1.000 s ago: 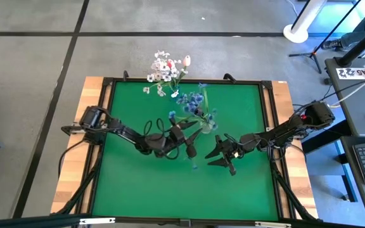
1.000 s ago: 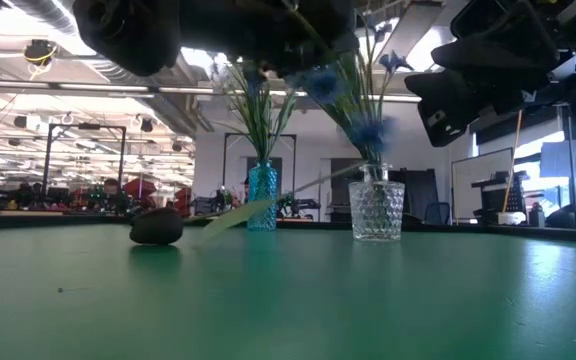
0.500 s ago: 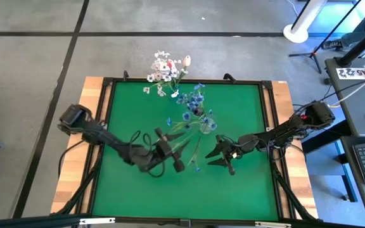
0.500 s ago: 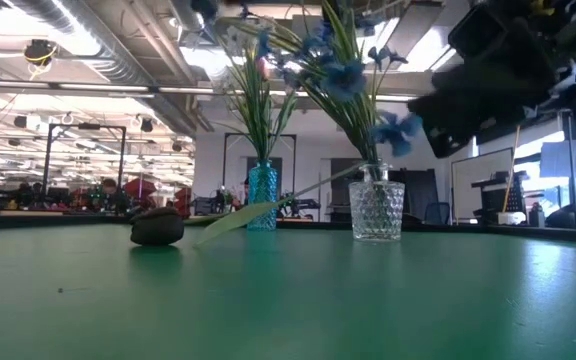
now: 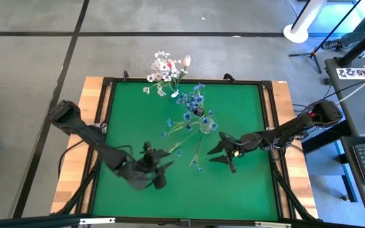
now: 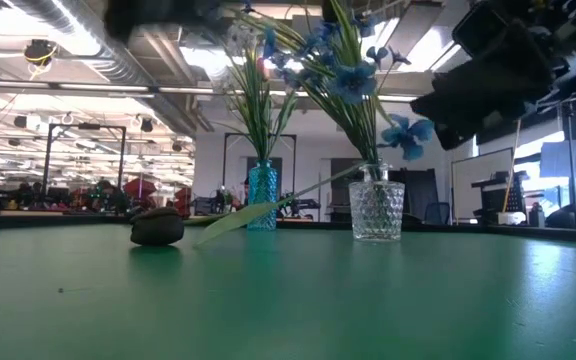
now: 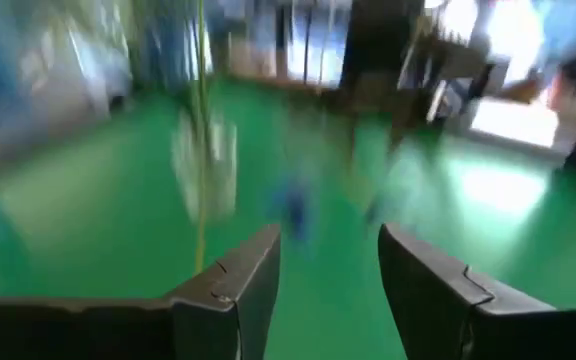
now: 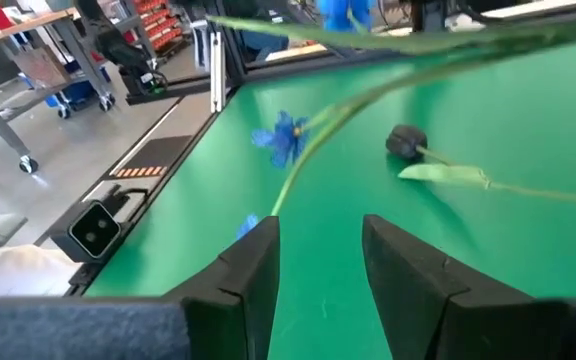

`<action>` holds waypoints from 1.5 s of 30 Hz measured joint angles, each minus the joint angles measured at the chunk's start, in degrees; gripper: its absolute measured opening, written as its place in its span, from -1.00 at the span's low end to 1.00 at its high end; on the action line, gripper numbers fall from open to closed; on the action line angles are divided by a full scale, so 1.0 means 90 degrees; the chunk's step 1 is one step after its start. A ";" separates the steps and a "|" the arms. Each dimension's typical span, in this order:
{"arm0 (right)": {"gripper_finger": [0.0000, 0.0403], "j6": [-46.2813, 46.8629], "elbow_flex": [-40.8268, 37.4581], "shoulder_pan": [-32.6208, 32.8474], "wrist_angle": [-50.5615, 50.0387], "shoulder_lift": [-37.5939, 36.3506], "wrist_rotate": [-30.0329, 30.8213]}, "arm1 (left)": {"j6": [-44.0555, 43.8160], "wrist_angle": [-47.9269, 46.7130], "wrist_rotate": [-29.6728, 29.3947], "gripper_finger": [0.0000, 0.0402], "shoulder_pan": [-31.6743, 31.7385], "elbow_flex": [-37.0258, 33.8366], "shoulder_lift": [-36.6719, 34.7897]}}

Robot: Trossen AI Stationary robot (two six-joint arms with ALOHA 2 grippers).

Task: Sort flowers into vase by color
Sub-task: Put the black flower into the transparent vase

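Blue flowers stand in clear vase mid-table; white flowers at far edge, dark bud lying flat. Left gripper near front, apparently empty, fingers parted. Right gripper spread, holding nothing.

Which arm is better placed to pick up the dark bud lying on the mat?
Probably the left: its open pincer hangs nearer the dark bud. The right pincer, also open, sits farther away.

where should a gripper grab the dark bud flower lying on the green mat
Probably the thin green stem just beyond its long pale leaf, coming from above with the jaws straddling it. The dark rounded bud rests on the green mat, and the stem slants up from it, leaving room underneath.
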 joint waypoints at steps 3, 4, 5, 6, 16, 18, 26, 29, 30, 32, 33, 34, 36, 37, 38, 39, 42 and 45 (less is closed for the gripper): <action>-0.28 -0.0029 0.0000 0.0000 -0.0074 -0.0170 0.0005 | -0.1569 -0.1514 0.1175 -0.18 0.0382 -0.0005 0.0108; -0.28 -0.0043 0.0000 0.0000 -0.0115 -0.0213 0.0005 | -0.1786 -0.1802 0.1447 -0.18 0.0506 -0.0005 0.0155; -0.28 -0.0048 0.0000 0.0000 -0.0128 -0.0241 0.0005 | -0.1841 -0.2044 0.1619 -0.18 0.0606 -0.0008 0.0192; -0.28 -0.0051 0.0000 0.0000 -0.0099 -0.0249 0.0005 | -0.1846 -0.2197 0.1772 -0.18 0.0706 -0.0012 0.0214; -0.28 -0.0048 0.0000 0.0002 -0.0093 -0.0247 0.0014 | -0.0895 -0.2071 0.3389 -0.18 0.2080 -0.0002 0.0661; -0.28 -0.0038 0.0000 0.0002 -0.0103 -0.0247 0.0012 | -0.0750 -0.2008 0.3556 -0.18 0.2289 -0.0002 0.0763; -0.28 -0.0014 0.0000 0.0002 -0.0142 -0.0247 -0.0012 | -0.0427 -0.1593 0.4294 -0.18 0.2793 -0.0002 0.1295; -0.28 -0.0009 0.0000 0.0002 -0.0142 -0.0247 -0.0012 | -0.0456 -0.1595 0.4491 -0.18 0.2844 -0.0002 0.1547; -0.28 -0.0009 0.0000 0.0002 -0.0142 -0.0247 -0.0012 | -0.0499 -0.1600 0.4494 -0.18 0.2853 -0.0003 0.1618; -0.28 -0.0004 0.0000 0.0002 -0.0144 -0.0247 -0.0012 | -0.0581 -0.1622 0.4489 -0.18 0.2853 -0.0010 0.1664; -0.28 -0.0002 0.0000 0.0002 -0.0145 -0.0247 -0.0012 | -0.0595 -0.1607 0.4463 -0.19 0.2838 -0.0010 0.1662; -0.28 -0.0002 0.0000 0.0002 -0.0145 -0.0247 -0.0012 | -0.0597 -0.1593 0.4418 -0.21 0.2807 -0.0010 0.1654; -0.28 -0.0002 0.0000 0.0002 -0.0145 -0.0247 -0.0013 | -0.0599 -0.1629 0.4285 -0.29 0.2728 -0.0010 0.1621; -0.28 -0.0002 0.0000 0.0002 -0.0145 -0.0247 -0.0015 | -0.0610 -0.1667 0.4188 -0.36 0.2670 -0.0010 0.1596; -0.28 0.0003 0.0000 0.0002 -0.0145 -0.0247 -0.0015 | -0.0630 -0.1671 0.4119 -0.44 0.2618 -0.0010 0.1558; -0.28 0.0007 0.0000 0.0002 -0.0145 -0.0247 -0.0012 | -0.0644 -0.1702 0.4041 -0.53 0.2563 -0.0009 0.1509; -0.28 0.0020 0.0000 0.0002 -0.0134 -0.0247 -0.0013 | -0.0788 -0.1930 0.3875 -0.85 0.2422 -0.0007 0.1419; -0.28 0.0024 0.0000 0.0002 -0.0057 -0.0247 -0.0012 | -0.0968 -0.2168 0.3760 -0.95 0.2297 -0.0010 0.1290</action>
